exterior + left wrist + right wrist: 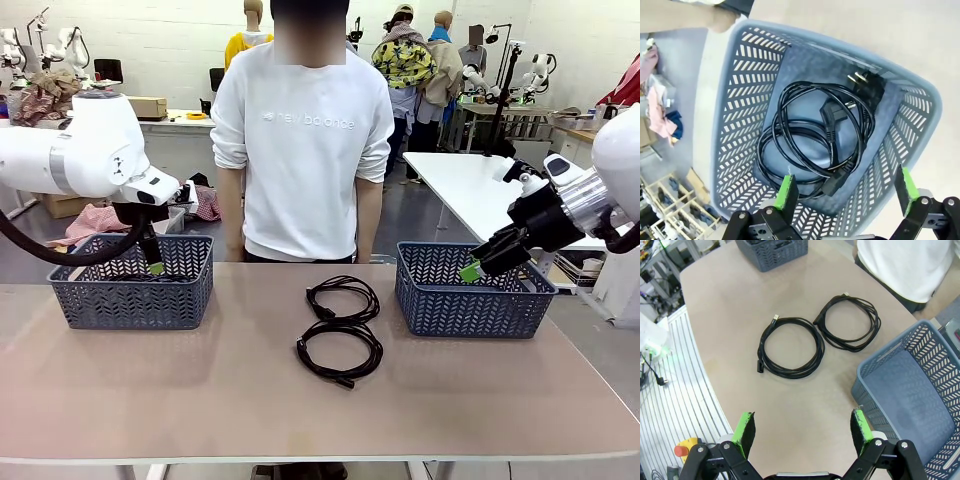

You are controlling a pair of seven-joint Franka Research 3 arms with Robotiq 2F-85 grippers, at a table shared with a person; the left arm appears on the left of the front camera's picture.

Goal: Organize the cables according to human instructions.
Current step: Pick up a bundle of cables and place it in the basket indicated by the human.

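**Table** [200, 400]: a person [300, 130] stands at its far edge.

**Baskets:** the left basket [130, 295] and the right basket [470, 300] sit toward opposite ends of the table.

**Grippers:** your left gripper [846, 185] hangs over the left basket, jaws wide apart and holding nothing. Your right gripper [802, 424] hovers by the right basket, likewise fully spread and empty.

**Cables** [815, 135]: black cord lies coiled on the left basket's floor. It is probably two overlapping coils, though you cannot count them with certainty. Two more lie on the table between the baskets, the far coil [343, 298] touching the near coil [340, 352]. The part of the right basket's floor seen from the right wrist holds no cable.

**Judged progress:** about half done. You still have the two table coils to place, in whichever basket the person indicates.
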